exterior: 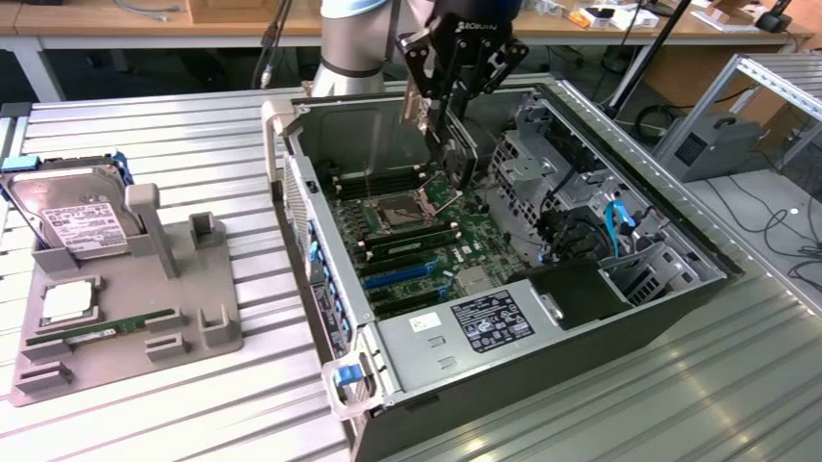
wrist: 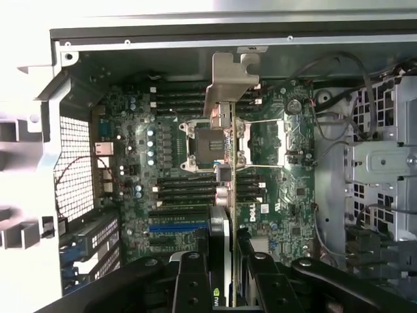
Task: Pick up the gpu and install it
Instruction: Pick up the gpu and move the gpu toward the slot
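Observation:
My gripper [exterior: 449, 96] hangs over the open computer case [exterior: 668, 289], shut on the gpu [exterior: 460, 154]. The card hangs on edge below the fingers, above the motherboard [exterior: 424, 226] near the CPU socket [exterior: 392, 212]. In the wrist view the gpu [wrist: 223, 195] shows edge-on between the black fingers [wrist: 192, 283], and its silver end bracket [wrist: 229, 81] points toward the case's far wall. The blue expansion slot [wrist: 176, 228] lies on the board beside the card's line, and the card is clear of it. The same blue slot [exterior: 400, 274] sits nearer the case's rear in the exterior view.
A grey parts holder [exterior: 192, 332] stands on the slatted table at the exterior view's left, carrying a hard drive [exterior: 84, 226], a CPU [exterior: 67, 303] and a RAM stick [exterior: 103, 332]. Drive cages [exterior: 546, 164] and cables [exterior: 614, 226] crowd the case's right side.

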`<state>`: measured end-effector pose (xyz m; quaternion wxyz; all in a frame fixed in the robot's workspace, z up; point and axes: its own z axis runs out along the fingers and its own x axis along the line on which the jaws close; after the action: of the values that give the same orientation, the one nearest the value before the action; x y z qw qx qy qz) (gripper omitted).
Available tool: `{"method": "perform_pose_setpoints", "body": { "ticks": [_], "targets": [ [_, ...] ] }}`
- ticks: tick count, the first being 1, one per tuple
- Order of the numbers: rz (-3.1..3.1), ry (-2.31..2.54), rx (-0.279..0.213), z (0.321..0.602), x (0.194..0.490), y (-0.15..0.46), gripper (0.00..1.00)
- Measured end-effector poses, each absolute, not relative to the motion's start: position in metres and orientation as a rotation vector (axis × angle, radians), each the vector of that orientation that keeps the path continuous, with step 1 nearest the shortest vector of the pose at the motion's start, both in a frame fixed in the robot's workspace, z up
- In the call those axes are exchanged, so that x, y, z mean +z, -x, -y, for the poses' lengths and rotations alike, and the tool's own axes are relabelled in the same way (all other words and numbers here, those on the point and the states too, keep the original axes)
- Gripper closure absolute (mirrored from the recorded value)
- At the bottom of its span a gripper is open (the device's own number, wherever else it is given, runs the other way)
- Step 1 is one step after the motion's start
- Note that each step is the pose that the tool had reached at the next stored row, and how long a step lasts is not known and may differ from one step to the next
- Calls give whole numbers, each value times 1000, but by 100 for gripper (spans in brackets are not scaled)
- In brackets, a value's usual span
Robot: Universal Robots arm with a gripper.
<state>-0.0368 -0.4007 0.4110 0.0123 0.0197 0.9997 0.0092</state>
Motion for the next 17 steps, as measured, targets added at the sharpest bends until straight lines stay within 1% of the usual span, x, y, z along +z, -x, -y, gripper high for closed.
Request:
{"method": "perform_pose_setpoints", "body": {
  "ticks": [4,17],
  "targets": [
    [-3116,-61,22,401,400,36,73],
    [-3116,-61,9,401,389,30,73]
  ]
}}
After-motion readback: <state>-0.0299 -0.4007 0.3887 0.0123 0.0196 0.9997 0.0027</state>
